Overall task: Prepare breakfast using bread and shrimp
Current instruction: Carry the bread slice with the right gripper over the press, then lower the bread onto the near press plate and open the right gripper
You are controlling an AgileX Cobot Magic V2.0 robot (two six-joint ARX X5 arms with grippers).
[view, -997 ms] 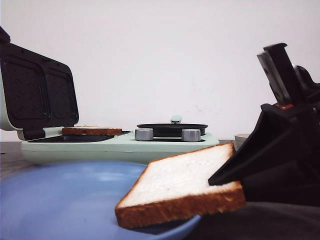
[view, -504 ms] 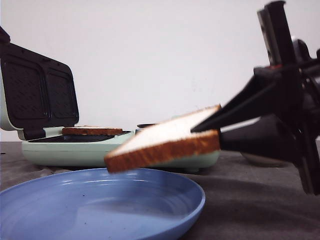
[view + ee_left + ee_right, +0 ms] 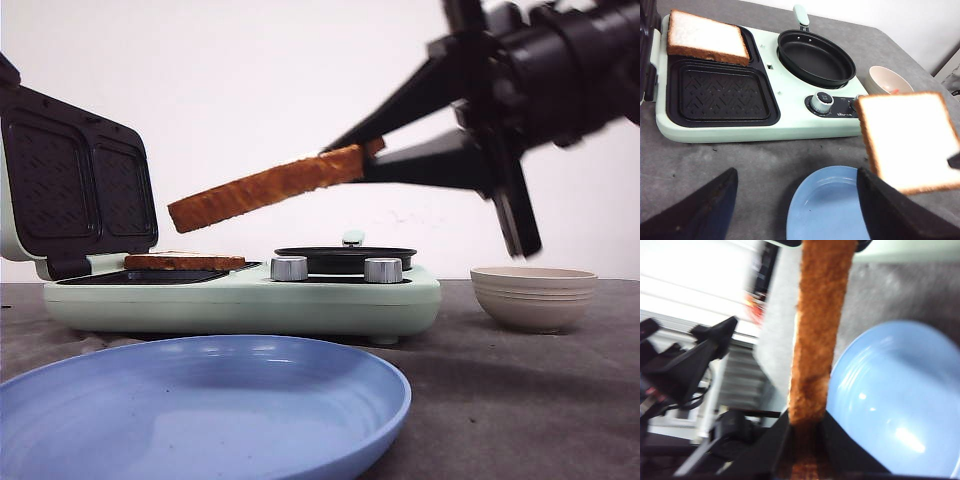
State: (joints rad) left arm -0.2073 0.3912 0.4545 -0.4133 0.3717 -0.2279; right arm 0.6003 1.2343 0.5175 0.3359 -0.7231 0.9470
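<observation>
Front view: your right claw (image 3: 375, 160) is clamped on one edge of a bread slice (image 3: 265, 187), held in the air and tilted, its free end sloping down away from the claw toward the open sandwich maker (image 3: 240, 292). A second slice (image 3: 184, 262) already lies on the cooking plate, below and beyond that free end. The blue plate (image 3: 200, 400) under the claw holds nothing. The beige bowl (image 3: 533, 297) sits on the desk (image 3: 520, 400) beneath the arm.

Left wrist view: your left claw (image 3: 795, 200) is spread wide and grips nothing. The nearer grill well (image 3: 720, 92) is bare; a faint orange speck shows in the bowl, possibly shrimp, too small to tell.

Right wrist view: blurred; crust pinched between the fingers.

Progress: one slice placed, one in transit; shrimp step apparently not begun.
</observation>
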